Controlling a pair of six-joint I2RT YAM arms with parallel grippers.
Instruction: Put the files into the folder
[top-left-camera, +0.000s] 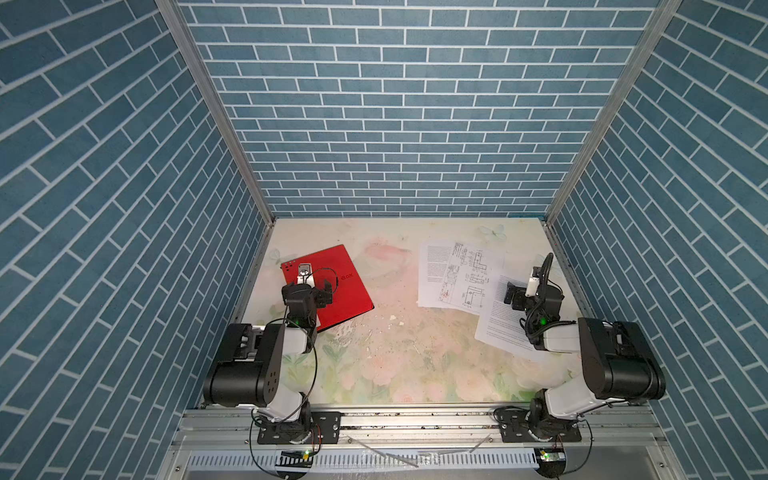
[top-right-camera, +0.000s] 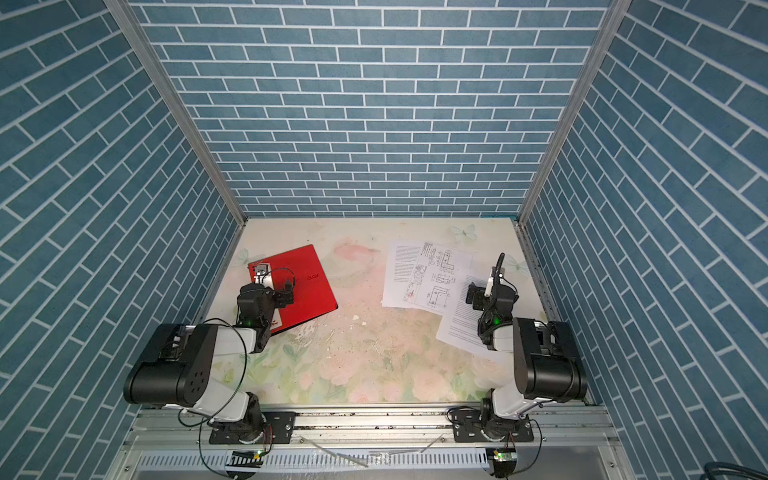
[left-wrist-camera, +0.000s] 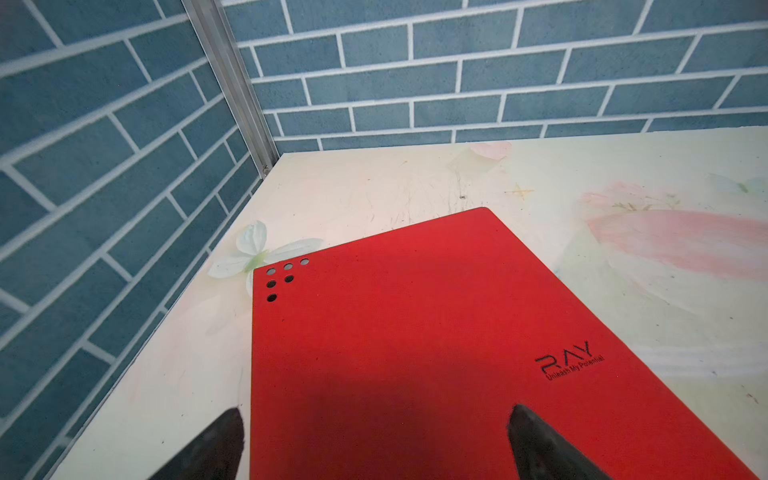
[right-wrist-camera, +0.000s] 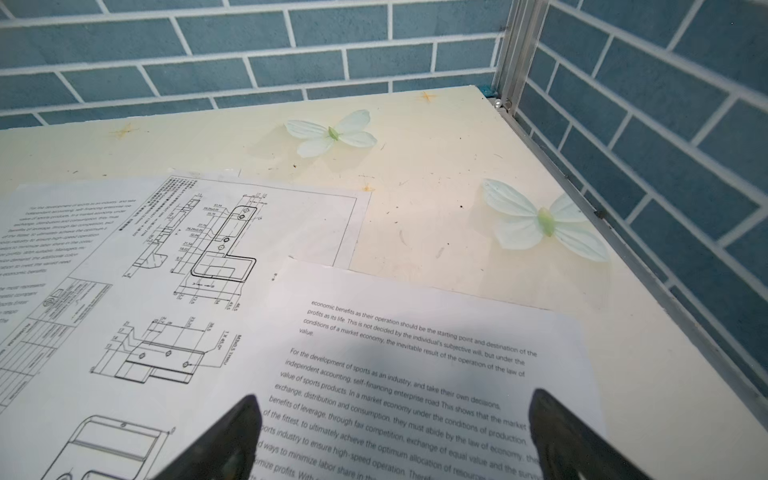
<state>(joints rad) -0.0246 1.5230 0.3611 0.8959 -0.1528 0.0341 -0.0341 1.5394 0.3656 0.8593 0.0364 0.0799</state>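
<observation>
Handling: loose white printed paper sheets (top-left-camera: 440, 270) likely flimsy, pinch a free corner | flat red folder (top-left-camera: 353, 291) stiffer, closed | left claw (left-wrist-camera: 376, 415), right claw (right-wrist-camera: 395, 399) apart, empty

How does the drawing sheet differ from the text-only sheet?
The drawing sheet carries line drawings beside a text column; the text-only sheet has paragraphs alone. The text-only sheet overlaps the drawing sheet's corner and lies nearer the table's front edge. Both are white and flat.

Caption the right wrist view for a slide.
Open jaws above a text-only white paper sheet overlapping a white sheet of technical line drawings.
</observation>
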